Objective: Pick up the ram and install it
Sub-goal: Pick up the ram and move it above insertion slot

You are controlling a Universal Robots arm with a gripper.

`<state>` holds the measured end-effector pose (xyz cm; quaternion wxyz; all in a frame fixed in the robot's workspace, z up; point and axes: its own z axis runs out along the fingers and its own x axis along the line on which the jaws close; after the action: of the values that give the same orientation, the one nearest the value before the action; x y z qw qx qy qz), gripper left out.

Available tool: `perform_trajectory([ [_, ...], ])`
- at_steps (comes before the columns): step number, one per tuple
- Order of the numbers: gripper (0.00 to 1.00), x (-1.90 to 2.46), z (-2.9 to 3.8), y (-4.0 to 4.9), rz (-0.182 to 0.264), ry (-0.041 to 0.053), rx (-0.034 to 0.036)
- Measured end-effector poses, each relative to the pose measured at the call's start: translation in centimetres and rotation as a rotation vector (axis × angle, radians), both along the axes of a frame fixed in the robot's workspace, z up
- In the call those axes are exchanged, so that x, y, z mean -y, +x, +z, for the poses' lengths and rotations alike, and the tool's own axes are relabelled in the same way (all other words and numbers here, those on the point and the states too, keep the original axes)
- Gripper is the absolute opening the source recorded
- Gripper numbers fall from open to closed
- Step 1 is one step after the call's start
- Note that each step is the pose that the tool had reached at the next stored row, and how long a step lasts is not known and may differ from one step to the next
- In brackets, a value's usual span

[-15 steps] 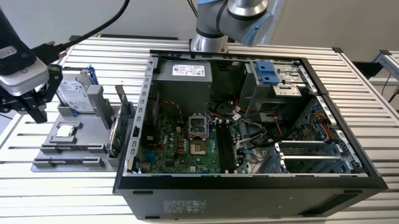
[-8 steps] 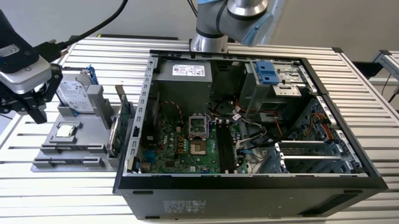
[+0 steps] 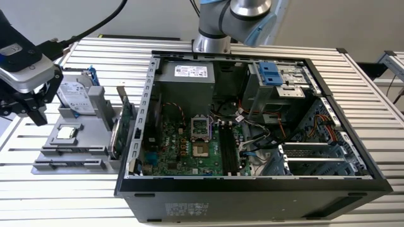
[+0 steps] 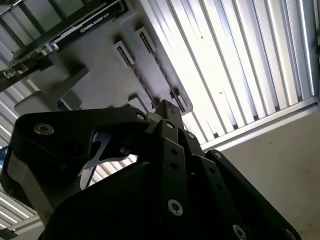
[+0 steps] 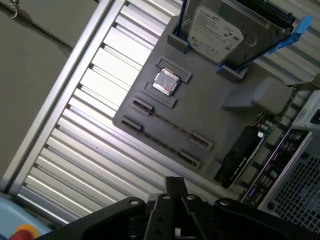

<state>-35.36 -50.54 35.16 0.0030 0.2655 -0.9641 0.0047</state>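
My gripper (image 3: 38,118) hangs over the table at the exterior view's left, just outside the grey parts tray (image 3: 94,142), with its fingers shut on nothing. Both wrist views show the black fingertips (image 5: 175,184) pressed together (image 4: 167,106). In the first wrist view a thin dark strip, which looks like the ram (image 5: 170,124), stands on edge between slotted holders on the tray. A second such strip (image 5: 161,144) lies parallel, nearer the gripper. The motherboard's long memory slots (image 3: 228,149) lie inside the open computer case (image 3: 252,182).
The tray also holds a silver hard drive in a blue frame (image 3: 74,97), a square processor chip (image 3: 67,133) and a green expansion card (image 3: 123,123) standing next to the case wall. The arm's base (image 3: 211,42) stands behind the case. Slatted tabletop surrounds the tray.
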Motion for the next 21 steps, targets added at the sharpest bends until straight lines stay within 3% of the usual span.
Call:
perform_trajectory([
  [21,0.0,-0.03,0.0,-0.04,0.157,-0.0198,0.0001],
])
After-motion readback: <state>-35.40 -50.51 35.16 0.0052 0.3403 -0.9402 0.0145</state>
